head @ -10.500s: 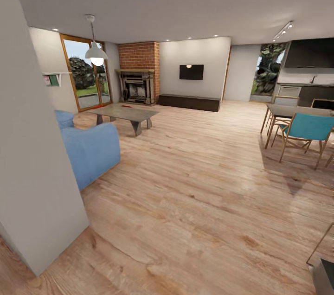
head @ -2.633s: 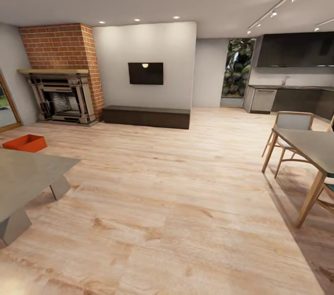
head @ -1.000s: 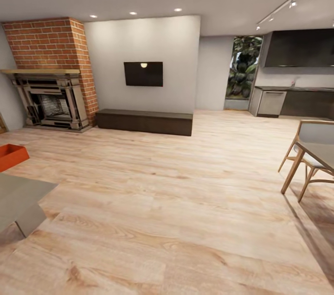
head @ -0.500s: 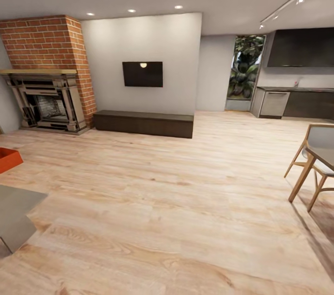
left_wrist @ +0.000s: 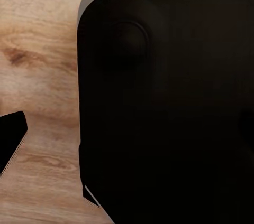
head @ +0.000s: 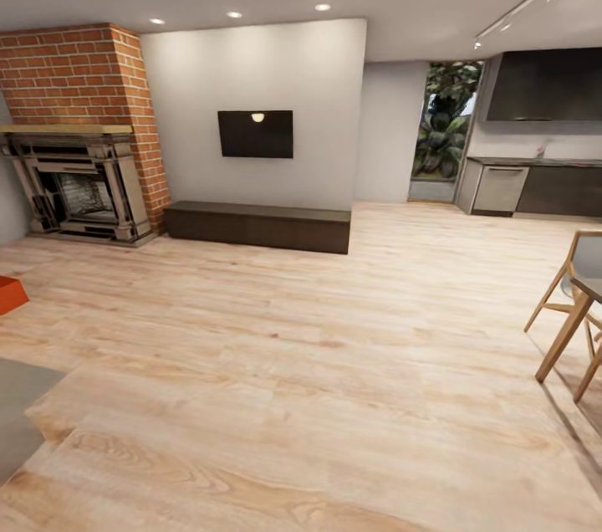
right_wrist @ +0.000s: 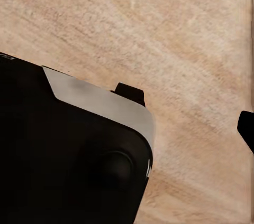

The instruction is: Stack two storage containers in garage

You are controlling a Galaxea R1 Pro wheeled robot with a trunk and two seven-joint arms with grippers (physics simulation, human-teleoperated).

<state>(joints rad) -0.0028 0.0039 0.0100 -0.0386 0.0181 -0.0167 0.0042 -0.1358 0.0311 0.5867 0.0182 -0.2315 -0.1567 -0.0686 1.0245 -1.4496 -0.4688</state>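
While the head camera looks across the living room, a small corner of one orange-red storage container shows at the far left edge of that view, resting on the light wood-plank floor just beyond the grey corner of a low table. Behind the container stands a red brick fireplace, and to its right a dark television hangs on a pale wall above a long dark low cabinet. Farther right are a window with greenery, a dark kitchen counter and, at the right edge, a wooden chair. In the left wrist view a large black rounded body of the robot lies over wood planks, with a small dark part at one edge; the right wrist view shows a similar black body above the planks. A black fingertip shows at the edge of each view, so both grippers are spread open, but I cannot tell how far the container lies from them.
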